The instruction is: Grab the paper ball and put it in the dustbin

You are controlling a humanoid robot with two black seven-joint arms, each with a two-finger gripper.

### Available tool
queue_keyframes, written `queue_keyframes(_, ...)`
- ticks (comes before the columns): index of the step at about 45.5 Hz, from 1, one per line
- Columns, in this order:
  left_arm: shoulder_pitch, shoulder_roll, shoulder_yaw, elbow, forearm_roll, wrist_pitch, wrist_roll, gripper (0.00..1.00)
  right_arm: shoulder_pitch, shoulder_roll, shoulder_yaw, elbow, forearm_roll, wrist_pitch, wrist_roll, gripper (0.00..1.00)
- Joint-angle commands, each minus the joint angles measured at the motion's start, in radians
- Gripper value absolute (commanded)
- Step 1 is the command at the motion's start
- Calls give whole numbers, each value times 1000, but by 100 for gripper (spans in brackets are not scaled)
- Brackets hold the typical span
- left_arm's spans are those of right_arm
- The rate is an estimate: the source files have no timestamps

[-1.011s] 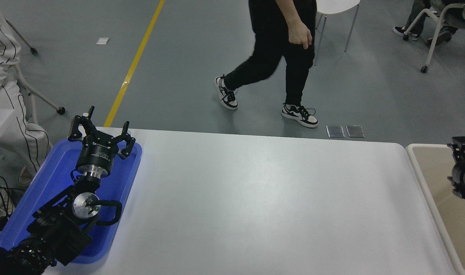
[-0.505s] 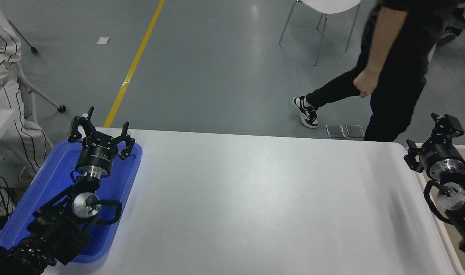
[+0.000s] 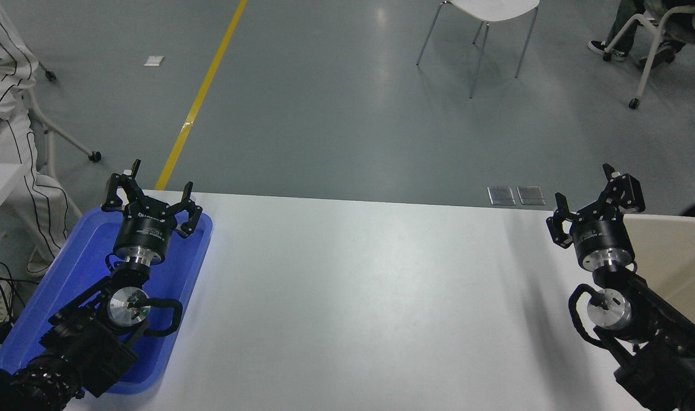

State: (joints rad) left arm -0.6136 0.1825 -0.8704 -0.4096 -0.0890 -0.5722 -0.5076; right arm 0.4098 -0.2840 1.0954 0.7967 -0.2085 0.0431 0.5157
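Head view: right hand [image 3: 595, 197] spread and empty beside the dustbin [image 3: 667, 251], left hand [image 3: 151, 197] spread over blue tray [image 3: 50, 319].

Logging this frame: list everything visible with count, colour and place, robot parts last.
table: 1, white, fills the lower picture
tray: 1, blue, on the table's left end, under the left arm
dustbin: 1, beige, at the table's right edge, partly hidden by the right arm
paper ball: none visible
chair: 1, white seat with metal legs, on the floor at top centre
floor line: 1, yellow, running across the grey floor, upper left
floor plates: 2, grey metal, just beyond the table's far edge
seated person: 1, white striped clothes, left edge
seated person's legs: 1, dark, top right
left gripper: 1, black, open, over the tray
right gripper: 1, black, open, over the table's right end
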Motion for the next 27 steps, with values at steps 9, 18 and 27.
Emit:
queue_keyframes(9, 0, 0, 1, 0, 0, 0, 1, 100, -17, 23, 0, 35, -3, -28, 21, 100)
queue_keyframes(18, 0, 0, 1, 0, 0, 0, 1, 100, -23, 31, -31, 35, -3, -20, 21, 100)
queue_keyframes(27, 0, 0, -1, 0, 0, 0, 1, 100, -22, 29, -48, 39, -2, -11, 21, 100)
